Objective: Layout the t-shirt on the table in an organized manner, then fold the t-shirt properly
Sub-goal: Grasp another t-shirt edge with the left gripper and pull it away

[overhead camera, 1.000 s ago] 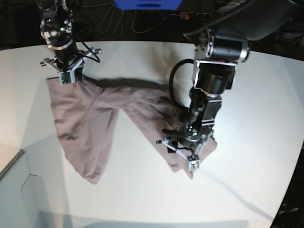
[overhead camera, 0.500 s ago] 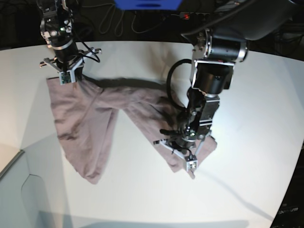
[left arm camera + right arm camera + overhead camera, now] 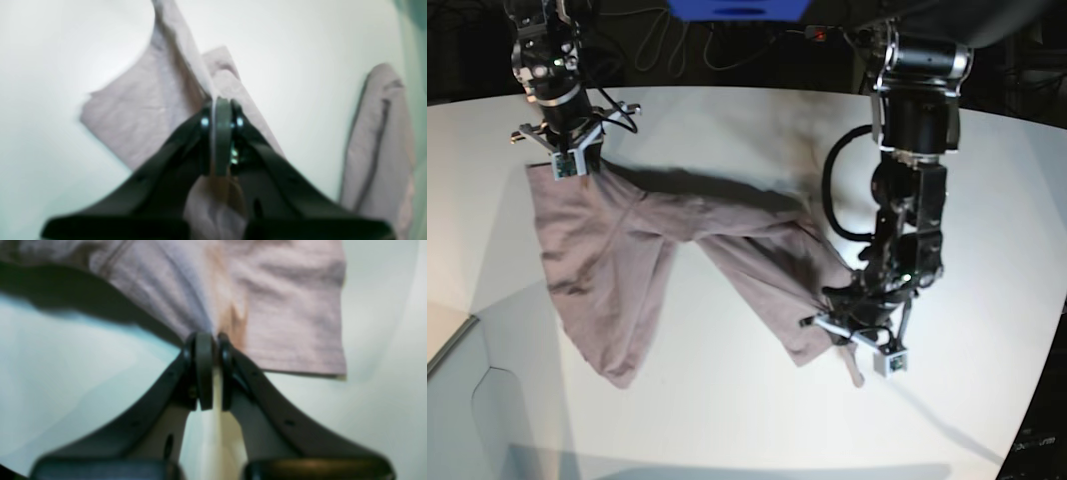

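Note:
The mauve t-shirt (image 3: 627, 250) lies crumpled in a wide V on the white table (image 3: 727, 420). My right gripper (image 3: 567, 165) is at the far left, shut on the shirt's upper corner; in the right wrist view its jaws (image 3: 210, 338) pinch the cloth (image 3: 283, 306). At the right of the base view my left gripper (image 3: 855, 338) is shut on the shirt's lower right end. The blurred left wrist view shows this gripper (image 3: 222, 103) clamped on a fold of the t-shirt (image 3: 150, 110), with another part of the cloth at the frame's right.
Cables and a blue object (image 3: 737, 8) sit beyond the table's curved far edge. A pale grey panel (image 3: 457, 400) borders the table at the lower left. Dark floor shows past the right edge (image 3: 1042, 440).
My left gripper has shut on the shirt's right end and moved to the right, drawing that part of the cloth outward. The right gripper has stayed where it was.

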Motion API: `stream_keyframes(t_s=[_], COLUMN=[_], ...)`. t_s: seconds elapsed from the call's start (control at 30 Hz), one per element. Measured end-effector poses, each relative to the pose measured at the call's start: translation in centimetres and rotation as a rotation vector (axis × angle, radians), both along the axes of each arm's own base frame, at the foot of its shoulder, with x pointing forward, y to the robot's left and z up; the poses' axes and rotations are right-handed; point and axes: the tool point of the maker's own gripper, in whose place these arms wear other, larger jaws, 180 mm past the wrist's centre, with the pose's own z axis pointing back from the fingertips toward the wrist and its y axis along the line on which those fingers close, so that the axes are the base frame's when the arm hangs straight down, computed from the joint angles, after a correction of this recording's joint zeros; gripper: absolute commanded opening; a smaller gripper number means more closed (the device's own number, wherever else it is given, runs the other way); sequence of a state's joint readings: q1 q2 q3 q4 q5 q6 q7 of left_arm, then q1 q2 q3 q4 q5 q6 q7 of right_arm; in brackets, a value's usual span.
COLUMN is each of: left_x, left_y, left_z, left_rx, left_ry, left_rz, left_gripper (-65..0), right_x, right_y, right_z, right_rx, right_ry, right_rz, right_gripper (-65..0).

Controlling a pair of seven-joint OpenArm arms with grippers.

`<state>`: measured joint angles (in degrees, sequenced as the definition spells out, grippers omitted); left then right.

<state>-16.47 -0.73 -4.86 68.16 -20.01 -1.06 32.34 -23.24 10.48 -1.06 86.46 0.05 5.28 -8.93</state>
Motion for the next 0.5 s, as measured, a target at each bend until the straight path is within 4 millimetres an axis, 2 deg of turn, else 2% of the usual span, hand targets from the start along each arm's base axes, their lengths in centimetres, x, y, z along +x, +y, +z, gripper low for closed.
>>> stream_keyframes(t_s=[0.13,0.2,0.33,0.4,0.5], left_x=[-3.0,-4.3,-6.4,-7.4,-8.4], left_y=[1.8,3.5,8.4,10.1,10.6], left_z=[0.6,0.5,-0.5,-1.1,-2.0], left_rx=[-0.059,-0.076,-0.058,-0.038,-0.029], left_ry=[0.006,0.014,0.032,0.050,0.069], left_rz=[0.031,0.067,0.178,0.205,0.221], left_gripper=[-65.0,-65.0,-65.0,-65.0,-65.0], right_x=[-0.1,-0.1,0.5,0.5,0.2], right_y=[0.0,0.0,-0.1,-0.1,-0.1], right_z=[-0.1,-0.1,0.3,0.2,0.1], right_rx=[0.000,0.001,-0.001,-0.001,-0.001], right_ry=[0.004,0.003,-0.011,-0.009,-0.002], right_rz=[0.000,0.000,-0.001,-0.001,-0.002], right_gripper=[-65.0,-65.0,-65.0,-65.0,-65.0])
